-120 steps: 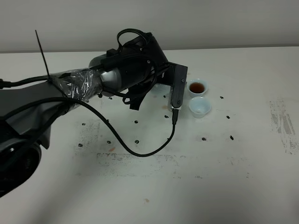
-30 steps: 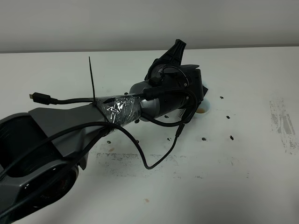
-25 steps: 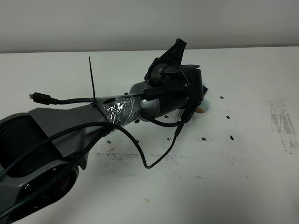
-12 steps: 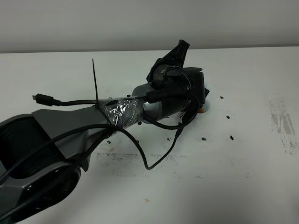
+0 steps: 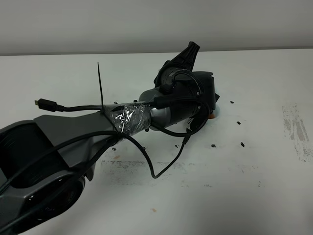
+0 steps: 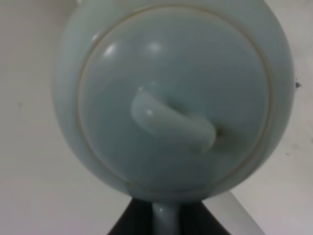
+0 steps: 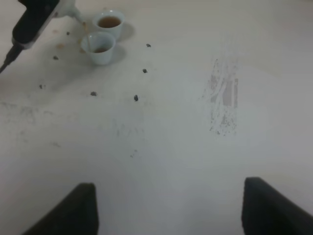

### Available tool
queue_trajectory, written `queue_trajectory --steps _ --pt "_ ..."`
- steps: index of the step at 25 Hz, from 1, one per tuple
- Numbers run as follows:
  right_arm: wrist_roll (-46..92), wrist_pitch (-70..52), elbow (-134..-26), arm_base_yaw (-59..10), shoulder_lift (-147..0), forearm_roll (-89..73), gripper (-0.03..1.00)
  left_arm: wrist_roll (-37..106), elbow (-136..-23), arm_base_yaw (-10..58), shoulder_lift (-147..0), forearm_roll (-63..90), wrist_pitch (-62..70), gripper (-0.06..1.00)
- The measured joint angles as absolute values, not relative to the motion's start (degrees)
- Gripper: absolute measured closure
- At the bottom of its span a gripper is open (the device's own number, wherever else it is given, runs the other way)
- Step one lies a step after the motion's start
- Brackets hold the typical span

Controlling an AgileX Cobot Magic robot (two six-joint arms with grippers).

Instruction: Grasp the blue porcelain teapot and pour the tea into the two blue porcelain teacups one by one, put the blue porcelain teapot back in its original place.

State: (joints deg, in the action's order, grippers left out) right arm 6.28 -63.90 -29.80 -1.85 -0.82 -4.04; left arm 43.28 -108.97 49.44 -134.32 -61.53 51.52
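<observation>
Two claws checked. The right claw [image 7: 168,215] stands apart, well clear of the work. The left claw [image 6: 166,223] is clamped on the handle of the pot [image 6: 171,93]; we find its wrist rolled further within the last second, tipping the pot over the near cup [image 7: 98,48], now part filled. The far cup [image 7: 108,22] is full. We judge the second pour under way; returning the pot remains

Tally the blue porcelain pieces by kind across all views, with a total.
teapot: 1
teacups: 2
total: 3
</observation>
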Motion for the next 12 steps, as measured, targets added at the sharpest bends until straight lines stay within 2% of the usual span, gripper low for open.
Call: queue_trajectory --steps 12 --pt "6.28 -63.9 -29.8 -1.85 -0.82 -4.04 0.38 43.49 -108.97 49.64 -134.32 -62.98 51.49 0.89"
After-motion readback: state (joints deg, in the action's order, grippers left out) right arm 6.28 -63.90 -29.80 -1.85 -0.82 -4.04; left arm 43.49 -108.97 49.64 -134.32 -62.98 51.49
